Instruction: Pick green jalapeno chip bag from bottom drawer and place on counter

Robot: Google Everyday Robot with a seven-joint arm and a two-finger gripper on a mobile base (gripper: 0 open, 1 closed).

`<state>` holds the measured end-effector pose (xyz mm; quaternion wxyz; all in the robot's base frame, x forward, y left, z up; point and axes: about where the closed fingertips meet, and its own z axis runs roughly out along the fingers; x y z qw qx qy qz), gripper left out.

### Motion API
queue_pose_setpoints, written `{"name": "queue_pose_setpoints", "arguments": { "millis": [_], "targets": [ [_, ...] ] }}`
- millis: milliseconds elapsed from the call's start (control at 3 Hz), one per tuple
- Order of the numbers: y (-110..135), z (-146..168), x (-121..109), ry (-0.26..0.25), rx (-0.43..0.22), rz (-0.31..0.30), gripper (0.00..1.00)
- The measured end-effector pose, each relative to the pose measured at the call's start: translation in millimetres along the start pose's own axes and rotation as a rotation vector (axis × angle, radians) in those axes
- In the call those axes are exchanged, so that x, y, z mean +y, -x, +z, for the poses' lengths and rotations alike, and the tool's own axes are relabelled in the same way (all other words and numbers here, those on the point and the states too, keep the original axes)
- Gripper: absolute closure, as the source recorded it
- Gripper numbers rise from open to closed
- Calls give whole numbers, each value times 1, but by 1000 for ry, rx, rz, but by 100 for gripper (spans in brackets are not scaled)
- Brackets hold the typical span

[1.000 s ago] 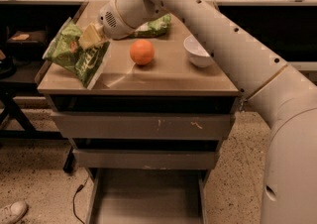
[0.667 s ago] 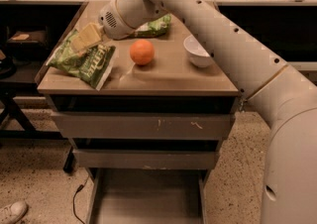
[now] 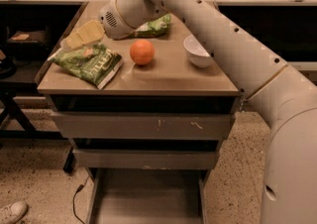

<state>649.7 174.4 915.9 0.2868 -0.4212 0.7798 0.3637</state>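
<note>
The green jalapeno chip bag [image 3: 89, 64] lies flat on the left part of the counter [image 3: 163, 79], white lettering facing up. My gripper [image 3: 83, 35] hovers just above the bag's far left edge, its yellowish fingers spread and holding nothing. My arm reaches in from the upper right across the counter. The bottom drawer [image 3: 148, 196] is pulled out below the cabinet and its grey floor is bare.
An orange [image 3: 142, 52] sits mid-counter, right of the bag. A white bowl [image 3: 198, 52] stands at the right. A paler green bag [image 3: 154, 26] lies at the back, partly behind my arm. The two upper drawers [image 3: 143, 126] are shut. A shoe [image 3: 11, 212] is on the floor at left.
The chip bag, held tilted up a second ago, has dropped flat onto the counter's left side. The gripper shifted slightly left and let it go.
</note>
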Motion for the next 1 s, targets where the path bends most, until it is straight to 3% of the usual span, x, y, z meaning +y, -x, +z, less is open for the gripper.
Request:
{"name": "queue_pose_setpoints", "arguments": {
  "millis": [333, 667, 1000],
  "targets": [
    [26, -28, 4, -48, 11, -60, 0],
    [65, -92, 7, -160, 1, -112, 0],
    [84, -151, 5, -285, -24, -115, 0]
  ]
}}
